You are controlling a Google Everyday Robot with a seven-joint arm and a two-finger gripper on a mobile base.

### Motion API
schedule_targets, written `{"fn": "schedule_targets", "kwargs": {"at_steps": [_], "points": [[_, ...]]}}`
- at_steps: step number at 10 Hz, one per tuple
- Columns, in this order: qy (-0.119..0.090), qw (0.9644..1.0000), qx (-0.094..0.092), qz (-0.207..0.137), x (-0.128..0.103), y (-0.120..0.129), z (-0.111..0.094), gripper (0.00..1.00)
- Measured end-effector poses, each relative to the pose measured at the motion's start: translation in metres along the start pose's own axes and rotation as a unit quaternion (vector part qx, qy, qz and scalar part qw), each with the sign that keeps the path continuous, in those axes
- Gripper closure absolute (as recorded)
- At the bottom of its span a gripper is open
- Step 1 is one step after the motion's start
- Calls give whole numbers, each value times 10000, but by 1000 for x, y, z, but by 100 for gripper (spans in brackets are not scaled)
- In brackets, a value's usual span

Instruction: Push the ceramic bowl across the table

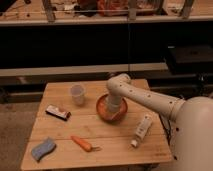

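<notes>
The ceramic bowl (104, 114) is round, orange-red and glossy, and sits near the middle of the light-wood planked table (60, 131). My white arm comes in from the right and bends down over the bowl. My gripper (114, 106) reaches down into the middle of the bowl, with its tip hidden by the wrist and the bowl's rim. A small translucent white cup (77, 94) stands upright to the bowl's upper left. A slim orange carrot (81, 143) lies in front of the bowl.
A dark snack bar (58, 112) lies at the left. A blue sponge (43, 148) is at the front left corner. A white bottle (142, 130) lies on its side at the right. Dark shelving runs behind the table.
</notes>
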Motion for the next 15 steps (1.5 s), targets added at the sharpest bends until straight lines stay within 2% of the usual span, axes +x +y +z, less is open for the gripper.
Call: {"fn": "schedule_targets", "kwargs": {"at_steps": [3,5,7,9,12,15], "points": [[-135,9989,-195,-396,-39,4,13,100],[-246,9967,-335,-694,-58,2,19,100],[-329,9943,-387,-938,-73,1,21,100],[-421,9903,-439,-1253,-95,0,23,100],[-593,9821,-603,-1683,-126,10,31,100],[-788,9741,-779,-1972,-143,14,40,100]]}}
